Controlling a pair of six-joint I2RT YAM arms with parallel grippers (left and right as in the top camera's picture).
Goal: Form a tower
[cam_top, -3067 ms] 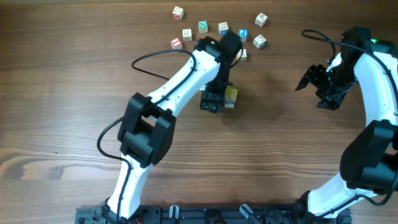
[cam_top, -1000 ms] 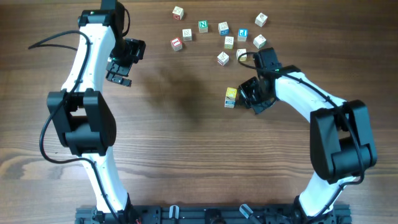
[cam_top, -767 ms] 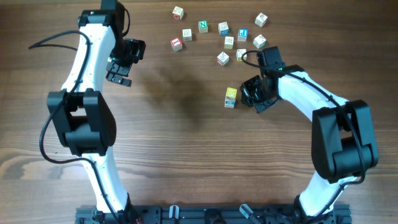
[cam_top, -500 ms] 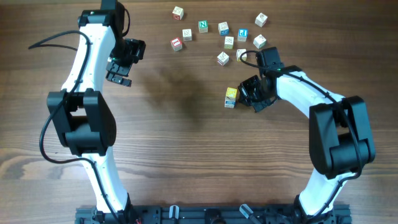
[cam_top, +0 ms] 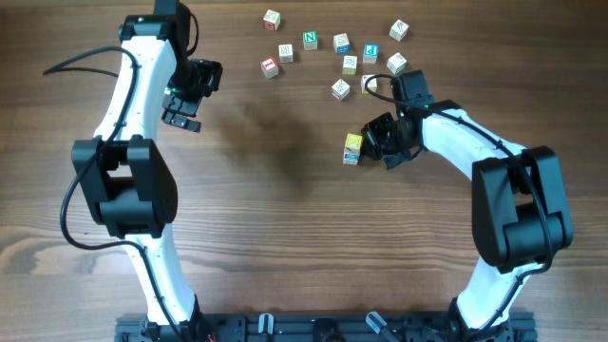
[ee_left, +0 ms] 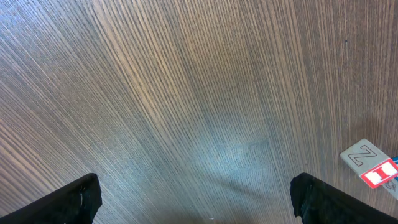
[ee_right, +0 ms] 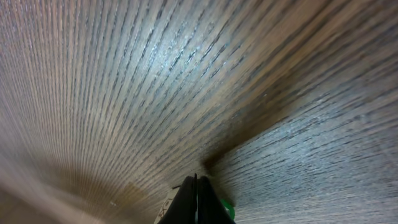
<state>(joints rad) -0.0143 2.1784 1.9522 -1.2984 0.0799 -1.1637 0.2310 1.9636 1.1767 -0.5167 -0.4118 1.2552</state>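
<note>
- Right gripper [cam_top: 373, 144] is pinched fully closed, with nothing seen between its fingers [ee_right: 198, 196]. It sits low, just beside the tower [cam_top: 352, 147] on that stack's right side; whether it touches the stack cannot be told.
- Left gripper [ee_left: 199, 205] is spread wide and empty, poised over bare wood toward the far left corner of the tabletop [cam_top: 285, 237], well apart from the tower.
- The tower stands a little right of the tabletop's middle, nearer the far edge than the near one. From above a yellow-faced cube shows on top of one with a blue label, so it is two cubes tall.
- Loose letter cubes [cam_top: 340, 44] lie scattered along the far edge beyond the tower. A cube with a Z face [ee_left: 370, 165] shows at the rim of the left wrist view.
- Handling, by judgement: such small wooden cubes should be light, stiff and hardly fragile. Their smooth faces probably slide on one another, so a narrow stack would tip at a sideways nudge. A loose cube is best pinched squarely across two opposite flat sides and lowered straight down.
- Pose: the right arm comes from the near right corner, elbow bent, forearm angled inward and wrist aimed left at the tower. The left arm stretches along the left edge, wrist facing down.
</note>
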